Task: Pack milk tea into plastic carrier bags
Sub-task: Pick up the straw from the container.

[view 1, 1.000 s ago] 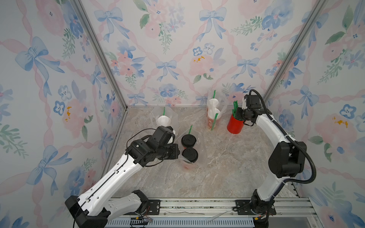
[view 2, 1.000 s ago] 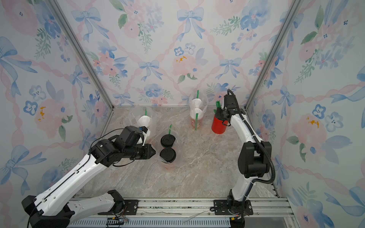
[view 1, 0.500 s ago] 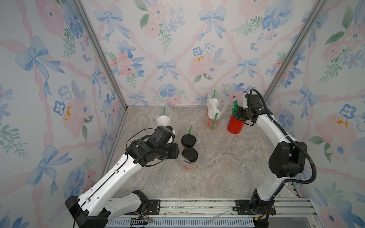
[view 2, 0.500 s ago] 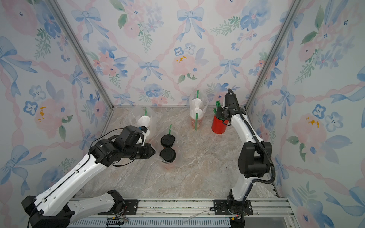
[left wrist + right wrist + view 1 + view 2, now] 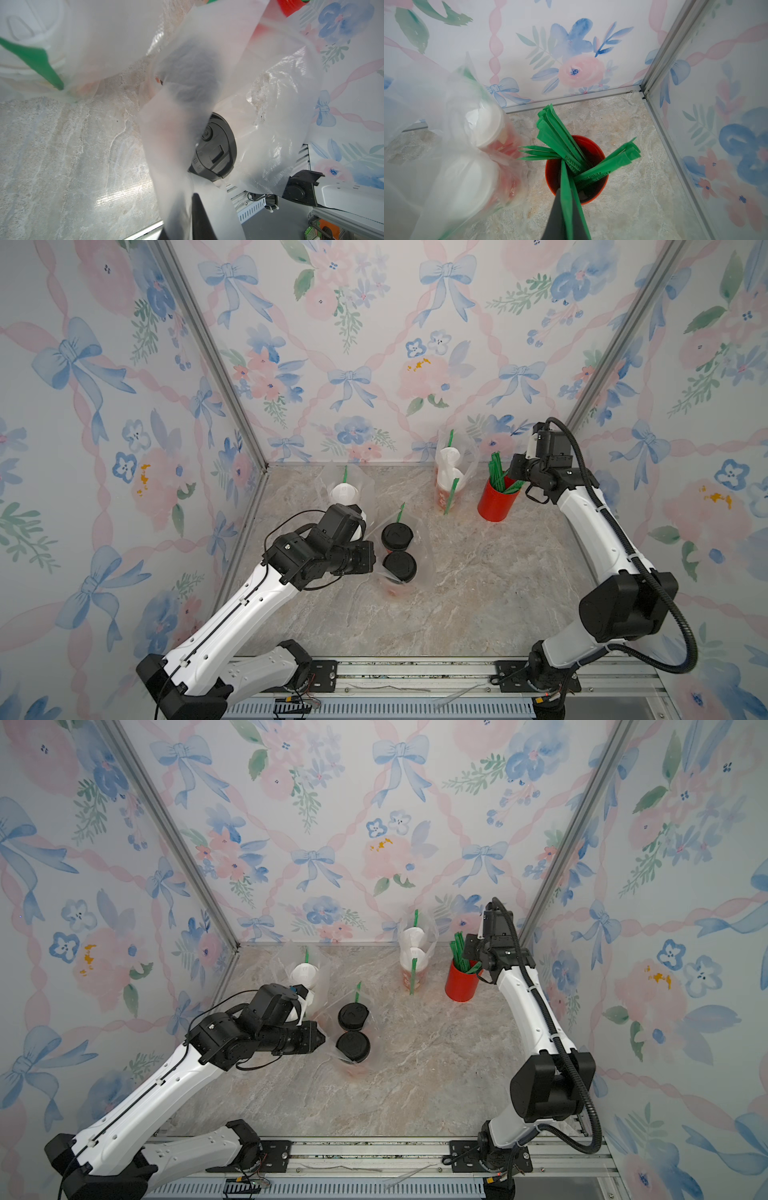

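Two black-lidded milk tea cups [image 5: 397, 536] [image 5: 352, 1046] stand in a clear carrier bag [image 5: 420, 572] mid-table. My left gripper [image 5: 372, 562] [image 5: 322, 1040] [image 5: 182, 226] is shut on that bag's handle strip [image 5: 172, 145], just left of the cups; one lid [image 5: 216, 149] shows past the plastic. More milk tea with white lids sits bagged at the back left [image 5: 344, 493] and back right [image 5: 449, 472] [image 5: 413, 952]. My right gripper [image 5: 513, 479] [image 5: 471, 961] [image 5: 568, 218] is shut on a green straw [image 5: 565, 187] over the red straw cup [image 5: 496, 502] [image 5: 549, 180].
Green straws stick up from each bag, one by the black lids [image 5: 400, 512]. The flowered back wall and the right wall's metal post [image 5: 660, 62] stand close behind the red cup. The bagged white-lidded cups [image 5: 467, 182] sit right beside it.
The right gripper's jaws have come together on the straw at the red cup. That arm has risen; neither the left arm nor any cup has visibly shifted.
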Controlling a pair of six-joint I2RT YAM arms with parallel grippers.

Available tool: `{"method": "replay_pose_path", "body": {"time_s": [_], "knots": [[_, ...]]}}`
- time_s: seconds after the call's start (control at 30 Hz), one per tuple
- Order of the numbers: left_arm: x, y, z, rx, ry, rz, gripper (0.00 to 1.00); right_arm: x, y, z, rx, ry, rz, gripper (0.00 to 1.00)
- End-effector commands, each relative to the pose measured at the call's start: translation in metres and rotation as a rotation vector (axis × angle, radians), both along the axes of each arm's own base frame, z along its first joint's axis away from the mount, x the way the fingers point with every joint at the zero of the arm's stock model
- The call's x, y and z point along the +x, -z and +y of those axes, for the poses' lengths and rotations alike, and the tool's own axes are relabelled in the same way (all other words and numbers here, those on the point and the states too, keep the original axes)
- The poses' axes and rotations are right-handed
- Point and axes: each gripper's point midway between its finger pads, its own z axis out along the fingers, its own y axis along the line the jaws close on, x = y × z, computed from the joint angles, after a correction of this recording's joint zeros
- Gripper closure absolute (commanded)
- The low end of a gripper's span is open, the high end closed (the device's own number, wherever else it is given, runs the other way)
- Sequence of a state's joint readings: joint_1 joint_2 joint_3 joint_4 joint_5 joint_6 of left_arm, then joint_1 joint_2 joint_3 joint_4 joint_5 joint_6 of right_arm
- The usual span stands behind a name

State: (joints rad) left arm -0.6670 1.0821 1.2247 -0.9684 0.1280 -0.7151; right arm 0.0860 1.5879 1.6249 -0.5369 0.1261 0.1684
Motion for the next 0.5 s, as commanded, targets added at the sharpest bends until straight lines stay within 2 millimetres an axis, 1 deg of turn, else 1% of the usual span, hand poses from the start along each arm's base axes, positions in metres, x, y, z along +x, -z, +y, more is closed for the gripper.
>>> {"method": "replay_pose_path", "body": {"time_s": [0.0, 0.13, 0.23, 0.33, 0.47], "knots": [[-0.001, -0.004, 0.005, 0.005, 0.003, -0.021, 0.89, -0.022, -0.035, 0.0, -0.042, 0.006, -0.039, 1.0], [-0.002, -0.005, 0.005, 0.004, 0.004, -0.023, 0.9, -0.043, -0.064, 0.004, -0.05, -0.005, -0.073, 1.0], [-0.002, -0.006, 0.006, 0.003, 0.0, -0.026, 0.9, -0.061, -0.086, 0.013, -0.06, -0.034, -0.093, 1.0], [-0.002, -0.007, 0.007, 0.001, -0.001, -0.03, 0.91, -0.082, -0.109, 0.03, -0.064, -0.089, -0.122, 1.0], [-0.002, -0.008, 0.007, -0.002, -0.003, -0.033, 0.92, -0.114, -0.137, 0.063, -0.052, -0.208, -0.161, 1.0]]}}
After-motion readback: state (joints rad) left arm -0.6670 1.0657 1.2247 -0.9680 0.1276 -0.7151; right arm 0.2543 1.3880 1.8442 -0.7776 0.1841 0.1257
